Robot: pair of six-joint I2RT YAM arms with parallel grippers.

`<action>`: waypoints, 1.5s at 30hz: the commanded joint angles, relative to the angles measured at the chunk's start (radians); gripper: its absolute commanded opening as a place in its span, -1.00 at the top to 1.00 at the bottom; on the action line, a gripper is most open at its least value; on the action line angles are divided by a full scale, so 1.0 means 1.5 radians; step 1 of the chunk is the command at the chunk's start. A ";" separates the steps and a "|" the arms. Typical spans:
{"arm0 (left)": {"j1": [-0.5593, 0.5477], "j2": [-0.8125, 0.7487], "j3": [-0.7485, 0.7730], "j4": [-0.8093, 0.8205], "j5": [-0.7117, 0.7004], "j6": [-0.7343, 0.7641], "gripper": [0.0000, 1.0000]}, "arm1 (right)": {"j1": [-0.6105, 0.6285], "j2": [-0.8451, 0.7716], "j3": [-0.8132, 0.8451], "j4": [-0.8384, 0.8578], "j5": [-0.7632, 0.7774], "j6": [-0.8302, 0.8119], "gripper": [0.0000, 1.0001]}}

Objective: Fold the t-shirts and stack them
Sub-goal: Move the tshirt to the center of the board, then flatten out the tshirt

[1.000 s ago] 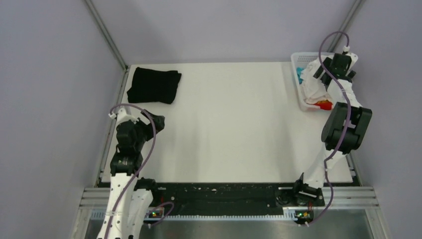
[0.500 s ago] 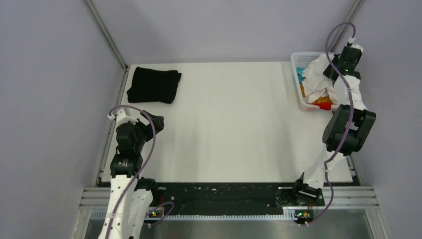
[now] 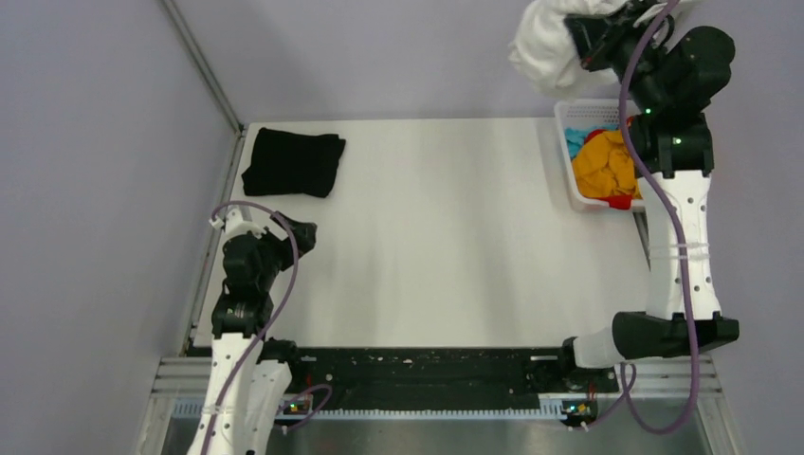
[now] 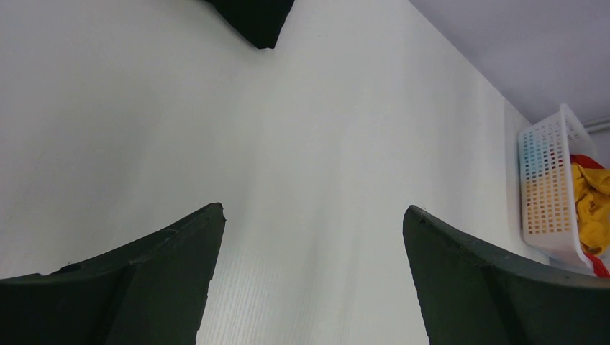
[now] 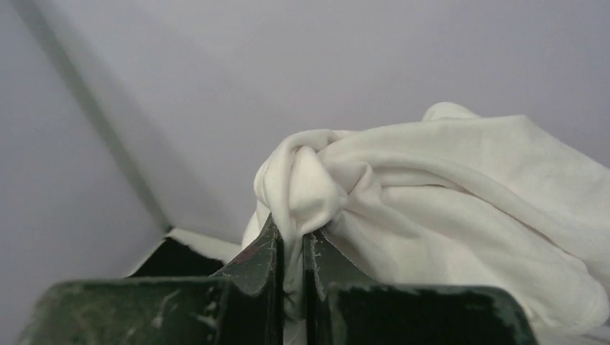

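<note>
The right gripper point(image 3: 590, 40), jaws clamped on a bunched fold of the white soft-cloth t-shirt point(image 3: 539, 47), hangs high above the table's far right corner, having risen within the last second from the white plastic lattice basket point(image 3: 567, 175), where it was buried in the same garment. The lift has carried the shirt fully clear of the basket and it now dangles in a crumpled ball, seen close in the wrist view point(image 5: 446, 187). That uncovers a yellow-orange cloth point(image 3: 607, 171), a red scrap point(image 3: 618, 201) and a teal scrap point(image 3: 573, 137) left inside. The shirt looks ready to be brought down and spread on the white table point(image 3: 446, 237) for folding. The black soft-cloth t-shirt point(image 3: 292, 163) has not moved and lies folded at the far left corner, the likely base of the stack. The left gripper point(image 3: 299, 232) waits unchanged, jaws wide apart and holding nothing. Count: two t-shirts, one basket, two grippers; how many garments remain in the basket cannot be told.
</note>
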 commanded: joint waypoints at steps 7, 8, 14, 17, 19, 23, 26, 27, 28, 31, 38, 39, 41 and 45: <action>-0.001 -0.040 0.017 0.020 0.046 -0.052 -0.97 | 0.307 -0.061 -0.302 0.036 0.117 0.003 1.00; -0.001 -0.040 0.021 0.006 0.044 -0.056 -0.97 | 0.331 -0.064 -0.355 0.045 0.169 0.010 1.00; -0.001 -0.014 0.032 -0.074 0.036 -0.067 -0.97 | 0.384 -0.044 -0.564 0.071 0.309 0.083 -0.90; -0.001 0.019 0.031 -0.079 0.041 -0.061 -0.97 | 0.384 -0.056 -0.597 0.020 0.344 0.110 -0.98; 0.000 0.055 0.022 -0.052 0.050 -0.063 -0.97 | 0.384 -0.094 -0.649 0.026 0.321 0.129 -0.97; -0.002 0.185 0.018 0.019 0.100 -0.069 -0.97 | 0.400 -0.173 -0.744 0.012 0.315 0.154 -0.98; -0.014 0.312 0.046 0.009 0.151 -0.056 -0.94 | 0.407 -0.222 -0.795 -0.013 0.359 0.166 -0.98; -0.037 0.350 0.052 0.002 0.154 -0.058 -0.92 | 0.407 -0.235 -0.816 -0.017 0.371 0.175 -0.98; -0.066 0.381 0.054 -0.002 0.149 -0.060 -0.89 | 0.406 -0.248 -0.826 -0.019 0.377 0.183 -0.98; -0.162 0.445 0.038 -0.007 0.125 -0.070 -0.83 | 0.406 -0.274 -0.867 -0.029 0.406 0.211 -0.97; -0.290 0.429 -0.049 0.054 0.100 -0.141 -0.74 | 0.403 -0.240 -0.886 -0.018 0.505 0.263 -0.97; -0.299 0.419 -0.050 0.049 0.091 -0.142 -0.72 | 0.400 -0.226 -0.883 -0.008 0.507 0.265 -0.97; -0.323 0.417 -0.044 0.032 0.069 -0.143 -0.63 | 0.398 -0.185 -0.872 0.014 0.507 0.268 -0.97; -0.365 0.445 -0.021 -0.015 -0.006 -0.155 -0.43 | 0.397 -0.111 -0.849 0.058 0.497 0.281 -0.91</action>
